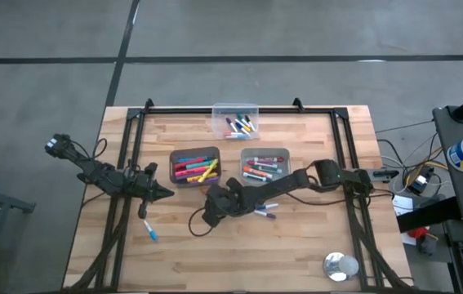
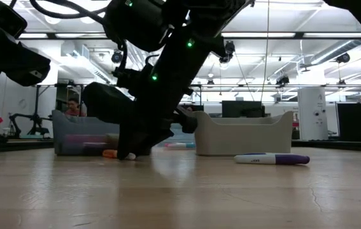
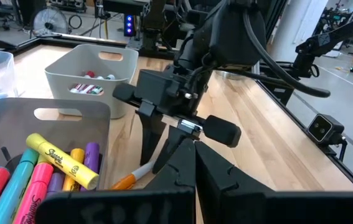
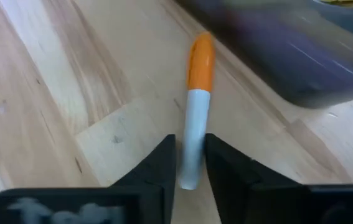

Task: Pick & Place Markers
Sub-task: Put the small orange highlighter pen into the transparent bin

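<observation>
A marker with a white barrel and an orange cap [image 4: 200, 62] lies flat on the wooden table, just in front of the left grey bin [image 1: 194, 151]. My right gripper [image 4: 190, 142] reaches in from the table's right and is closed around its barrel. In the low view the marker [image 2: 113, 154] shows on the table under that gripper [image 2: 135, 143]. My left gripper [image 1: 164, 193] waits shut beside the bin's left side, holding nothing. A purple-capped marker [image 1: 265, 211] and a blue one [image 1: 151, 233] lie loose on the table. My right gripper pinches the white barrel [image 4: 193, 134] between its two fingers, at the end away from the orange cap. The fingers slant down from above and from the table's right, one on each long side of the barrel. The marker lies flat on the table.
The left grey bin holds several coloured markers [image 3: 58, 162]. A second grey bin [image 1: 265, 151] and a clear box [image 1: 235, 110] farther back also hold markers. A silver tape roll [image 1: 341, 266] sits near the front right corner. Black frame rails run along the table's sides.
</observation>
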You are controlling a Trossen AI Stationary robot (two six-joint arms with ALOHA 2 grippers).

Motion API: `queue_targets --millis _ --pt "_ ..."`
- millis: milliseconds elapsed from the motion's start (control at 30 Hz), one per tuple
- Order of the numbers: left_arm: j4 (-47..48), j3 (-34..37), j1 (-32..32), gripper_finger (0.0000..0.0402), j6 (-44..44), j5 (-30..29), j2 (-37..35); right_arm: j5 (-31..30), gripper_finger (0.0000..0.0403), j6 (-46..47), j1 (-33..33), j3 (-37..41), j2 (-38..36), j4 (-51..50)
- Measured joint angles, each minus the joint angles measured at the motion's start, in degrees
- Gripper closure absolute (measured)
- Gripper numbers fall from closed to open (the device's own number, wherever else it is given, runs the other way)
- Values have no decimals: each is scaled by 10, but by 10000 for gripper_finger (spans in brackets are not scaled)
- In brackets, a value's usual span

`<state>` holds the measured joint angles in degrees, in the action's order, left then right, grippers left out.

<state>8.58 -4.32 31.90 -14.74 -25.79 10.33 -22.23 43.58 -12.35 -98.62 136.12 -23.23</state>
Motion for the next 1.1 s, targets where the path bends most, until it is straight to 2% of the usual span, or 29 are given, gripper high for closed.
queue_targets --millis 233,400,600,700,900,1100 --pt "0 0 0 401 0 0 0 9 380 -12 -1 -7 0 2" --pt "0 0 0 401 -2 0 0 30 378 -44 -6 -31 3 -4" --pt "0 0 0 401 -18 0 0 62 378 -71 -21 -95 6 -36" --pt "0 0 0 401 -47 0 0 54 378 -85 -20 -145 4 -89" --pt "0 0 0 401 -49 0 0 5 378 -109 -14 -224 3 -212" --pt "0 0 0 401 -49 0 0 -33 378 -126 2 -266 2 -284"
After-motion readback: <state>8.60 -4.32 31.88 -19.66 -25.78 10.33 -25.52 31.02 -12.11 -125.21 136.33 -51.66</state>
